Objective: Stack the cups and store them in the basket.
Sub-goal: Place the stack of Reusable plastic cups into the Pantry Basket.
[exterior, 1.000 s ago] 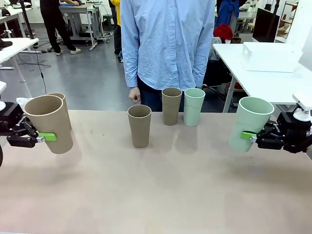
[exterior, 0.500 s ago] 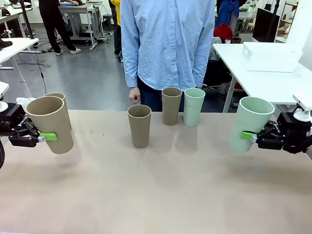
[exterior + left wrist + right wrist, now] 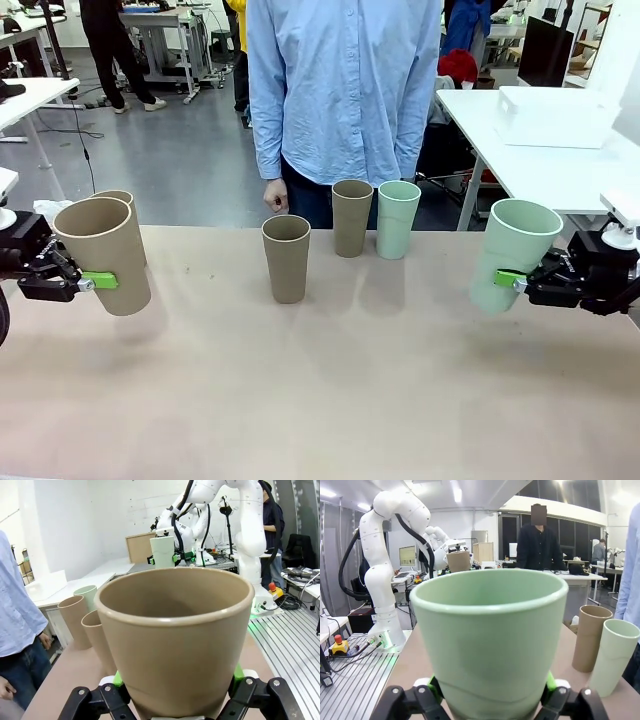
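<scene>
My left gripper (image 3: 88, 283) is shut on a tan cup (image 3: 100, 255), held tilted well above the table's left edge; the same cup (image 3: 175, 640) sits between my fingers in the left wrist view. At the right edge my right gripper (image 3: 518, 282) is shut on a mint cup (image 3: 513, 255), seen close up (image 3: 490, 645) in the right wrist view. On the table stand a tan cup (image 3: 286, 258), behind it another tan cup (image 3: 352, 217) and a mint cup (image 3: 398, 219). One more tan cup (image 3: 125, 200) stands behind my left one. A white bin (image 3: 555, 115), seemingly the basket, rests on a side table.
A person in a blue shirt stands at the far edge, one hand (image 3: 275, 195) hanging near the cups. The white side table (image 3: 520, 165) is off to the back right. Bare tabletop (image 3: 330, 390) stretches across the front and middle.
My left gripper and its tan cup have drifted a little to the right. The right gripper and the standing cups have stayed put.
</scene>
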